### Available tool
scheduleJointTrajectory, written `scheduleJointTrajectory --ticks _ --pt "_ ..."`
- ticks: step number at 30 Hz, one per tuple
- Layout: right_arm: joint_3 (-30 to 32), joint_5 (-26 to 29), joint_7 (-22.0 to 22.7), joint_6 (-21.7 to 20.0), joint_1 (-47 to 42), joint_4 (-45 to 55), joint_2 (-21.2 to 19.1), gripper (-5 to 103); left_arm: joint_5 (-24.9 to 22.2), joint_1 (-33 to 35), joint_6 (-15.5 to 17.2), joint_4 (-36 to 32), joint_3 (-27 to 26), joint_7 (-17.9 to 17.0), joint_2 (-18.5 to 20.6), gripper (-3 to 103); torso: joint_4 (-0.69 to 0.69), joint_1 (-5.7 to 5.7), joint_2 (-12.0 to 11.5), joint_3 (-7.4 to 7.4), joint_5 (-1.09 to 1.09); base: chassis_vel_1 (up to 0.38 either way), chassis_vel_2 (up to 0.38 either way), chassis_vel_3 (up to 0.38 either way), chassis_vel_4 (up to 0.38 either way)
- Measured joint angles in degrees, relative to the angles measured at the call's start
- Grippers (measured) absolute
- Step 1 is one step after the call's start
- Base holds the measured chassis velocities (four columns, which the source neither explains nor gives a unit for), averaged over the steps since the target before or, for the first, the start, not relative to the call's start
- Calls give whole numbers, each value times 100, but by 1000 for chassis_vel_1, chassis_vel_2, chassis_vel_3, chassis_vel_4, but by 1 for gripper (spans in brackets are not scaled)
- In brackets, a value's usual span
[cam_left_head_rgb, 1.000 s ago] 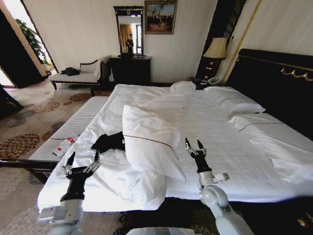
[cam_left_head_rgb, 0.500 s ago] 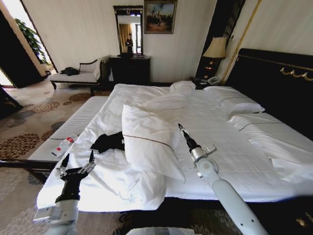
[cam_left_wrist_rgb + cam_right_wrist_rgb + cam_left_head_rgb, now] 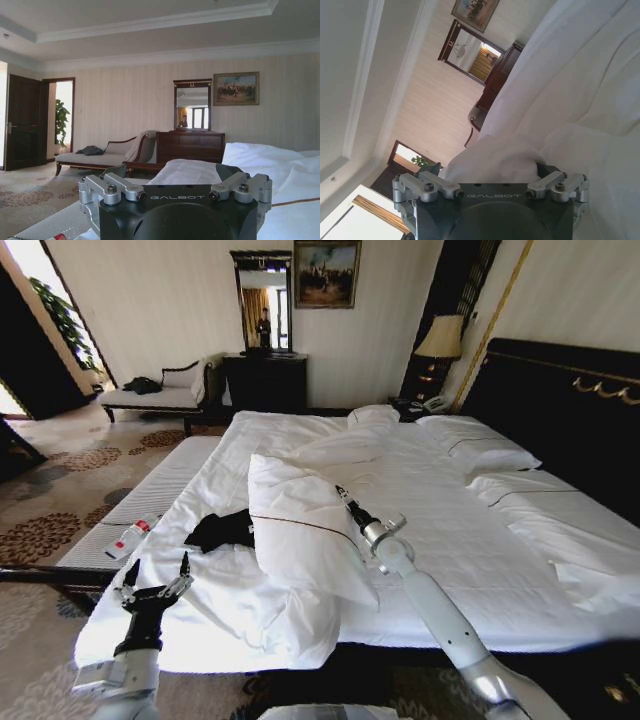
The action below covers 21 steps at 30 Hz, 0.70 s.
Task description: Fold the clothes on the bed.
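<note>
The jaws of the left gripper stand spread apart with nothing between them, pointing upward at the near left corner of the bed, while the jaws of the right gripper are open too. The bed is broad, with white sheets and a dark headboard along its right side in the head view. On it a white pillow lies on the rumpled duvet near the foot, its brown piping running across the front. The right arm reaches diagonally up from the lower right, and its gripper lies against the upper right slope of that pillow; in the right wrist view, white cloth bulges just ahead of the gripper body. White pillows lie farther up by the headboard. The black T-shirt sits crumpled on the sheet just left of the pillow, touching its edge, and apart from the left gripper, which hovers nearer the bed's edge below it. Left of the bed, a pale bench carries a small bottle with a red label lying on its side.
</note>
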Motion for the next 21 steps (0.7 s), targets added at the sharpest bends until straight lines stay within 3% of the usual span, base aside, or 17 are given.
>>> scheduleJointTrajectory --ticks 15,17,19,21 --pt "-284 -40 -252 -176 515 -532 206 102 48 7 -26 44 -7 -3 -28 100 -1 0 0 0 1 0 0 0 0" --pt "-311 -48 -338 -188 493 -458 165 88 78 8 -52 52 14 -5 -43 100 -2 0 0 0 2 0 0 0 0" --pt "-316 -51 -342 -189 493 -452 159 88 83 10 -57 52 17 -5 -45 100 -2 0 0 0 2 0 0 0 0" --pt "-346 -69 -342 -190 501 -453 143 78 91 23 -67 45 23 -5 -46 100 -2 0 0 0 1 0 0 0 0"
